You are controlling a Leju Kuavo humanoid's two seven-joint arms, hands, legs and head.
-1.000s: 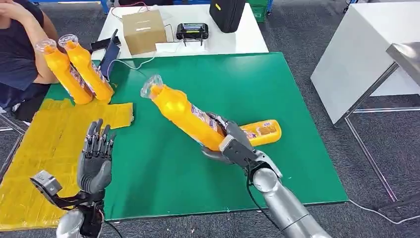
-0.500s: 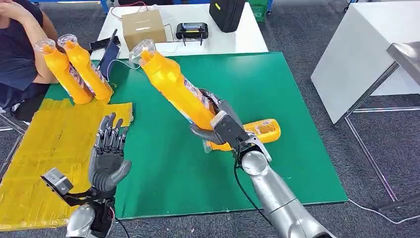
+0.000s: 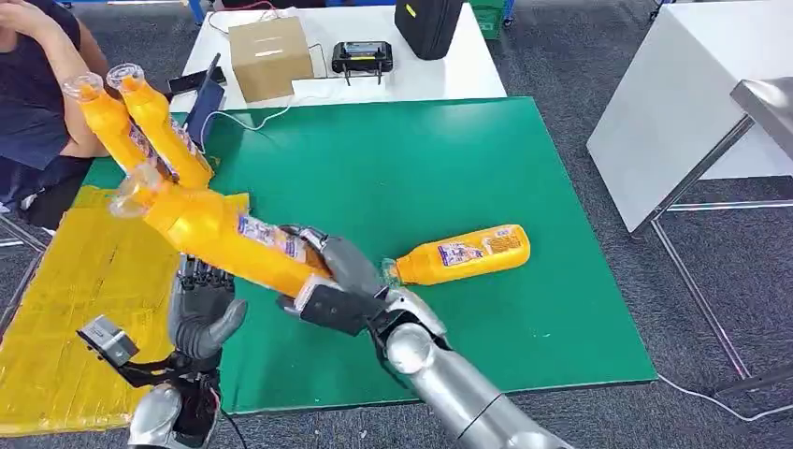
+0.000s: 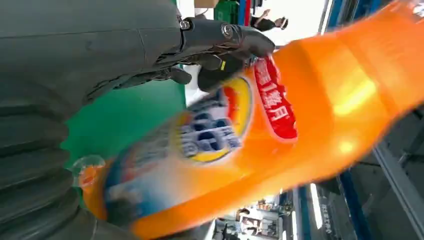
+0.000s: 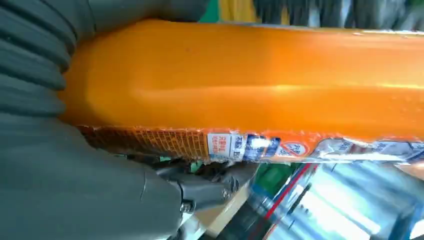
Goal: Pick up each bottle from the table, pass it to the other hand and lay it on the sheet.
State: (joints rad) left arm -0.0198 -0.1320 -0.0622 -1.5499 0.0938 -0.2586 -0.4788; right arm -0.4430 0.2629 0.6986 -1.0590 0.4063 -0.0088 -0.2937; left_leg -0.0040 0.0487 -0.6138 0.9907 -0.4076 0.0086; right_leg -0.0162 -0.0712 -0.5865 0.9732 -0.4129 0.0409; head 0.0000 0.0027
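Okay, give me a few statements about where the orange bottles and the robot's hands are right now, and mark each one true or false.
1. The right hand grips an orange bottle held above the table. True.
2. A second bottle stands upright on the green mat. False: it lies on its side.
3. The left hand is under the held bottle. True.
4. The person's two bottles lie on the yellow sheet. False: they are held up, tilted.
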